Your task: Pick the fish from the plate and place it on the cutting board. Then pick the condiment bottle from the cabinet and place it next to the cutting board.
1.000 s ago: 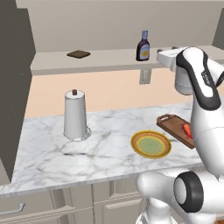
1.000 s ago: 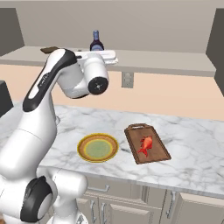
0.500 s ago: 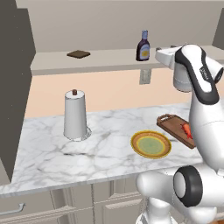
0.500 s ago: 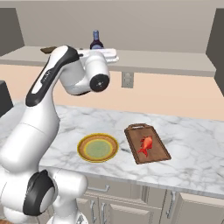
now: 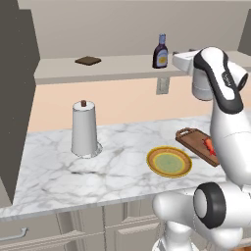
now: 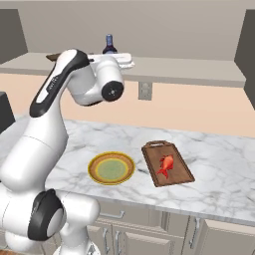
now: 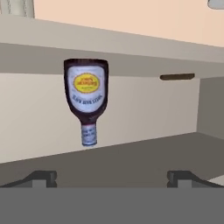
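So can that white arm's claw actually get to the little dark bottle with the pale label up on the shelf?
Probably yes. The gripper is open and raised to the beige-grey open shelf, facing the dark brown-purple condiment bottle, with nothing between them. The bottle sits left of centre, so a small sideways shift looks needed.

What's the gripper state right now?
Gripper: open, holding nothing, facing the condiment bottle on the cabinet.

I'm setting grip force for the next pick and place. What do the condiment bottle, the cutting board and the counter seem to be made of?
Condiment bottle: probably dark glass or glossy plastic, smooth body with a pale paper-like label. Cutting board: looks like wood, dark brown, matte, raised rim. Counter: marble-like stone, white with grey veins, polished look. All rendered, so these are guesses.
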